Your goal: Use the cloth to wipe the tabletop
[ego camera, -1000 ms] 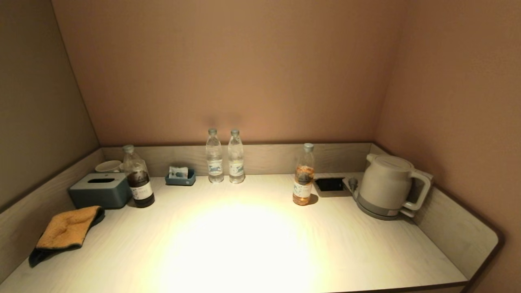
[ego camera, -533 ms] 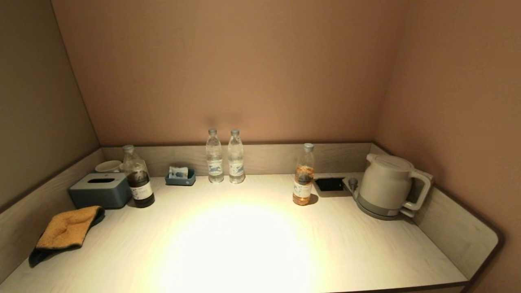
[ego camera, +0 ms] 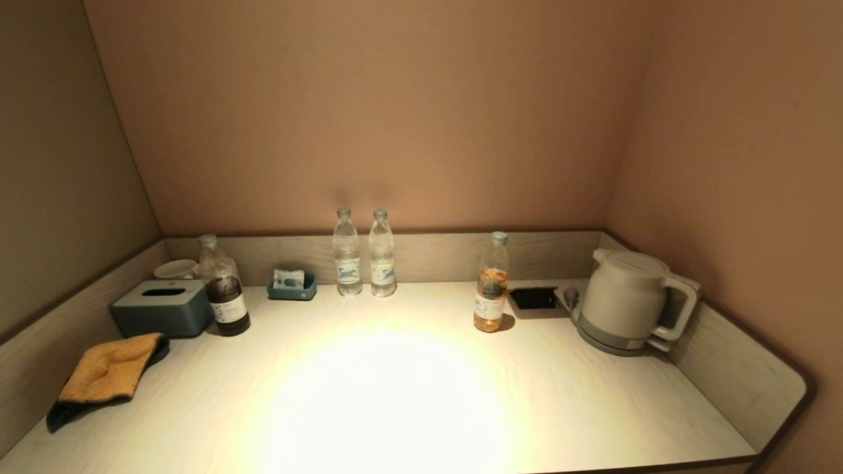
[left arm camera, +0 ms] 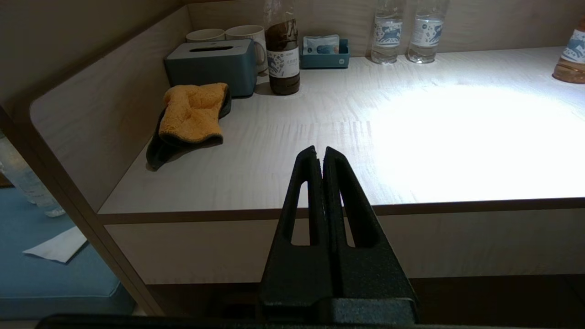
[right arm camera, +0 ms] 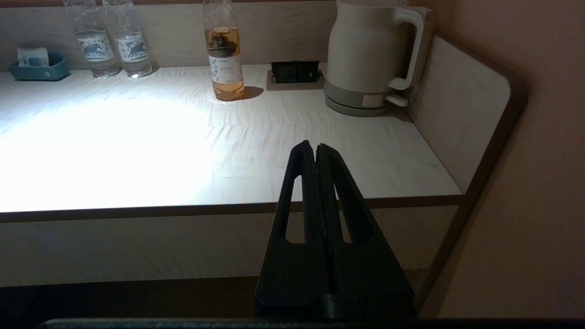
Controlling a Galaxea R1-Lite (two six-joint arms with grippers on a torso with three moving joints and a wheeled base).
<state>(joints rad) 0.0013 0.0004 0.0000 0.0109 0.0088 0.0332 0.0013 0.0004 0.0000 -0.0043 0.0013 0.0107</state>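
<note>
Two arms, both parked low in front of the counter's front edge; neither shows from the head camera. Left gripper (left arm camera: 320,153): fingers pressed together, nothing between them, tips short of the tabletop (ego camera: 395,395). Right gripper (right arm camera: 315,147): same, fingers closed on nothing, facing the right end of the counter.

I log the cloth (ego camera: 108,372) at the far left of the tabletop, crumpled, orange side up, its dark edge trailing toward the front. It lies beside the left rim; I cannot tell whether it touches it. Just behind it sits the grey-blue tissue box (ego camera: 161,307), with a dark-liquid bottle (ego camera: 224,289) just beside the box's right end and mugs (left arm camera: 228,34) behind.

Along the back rim: small teal tray (ego camera: 292,287), then two clear water bottles (ego camera: 364,253) side by side. Further right, an amber-liquid bottle (ego camera: 492,286) stands forward of the rim, near a black socket panel (ego camera: 533,298) and the pale kettle (ego camera: 625,299) in the right corner.
</note>
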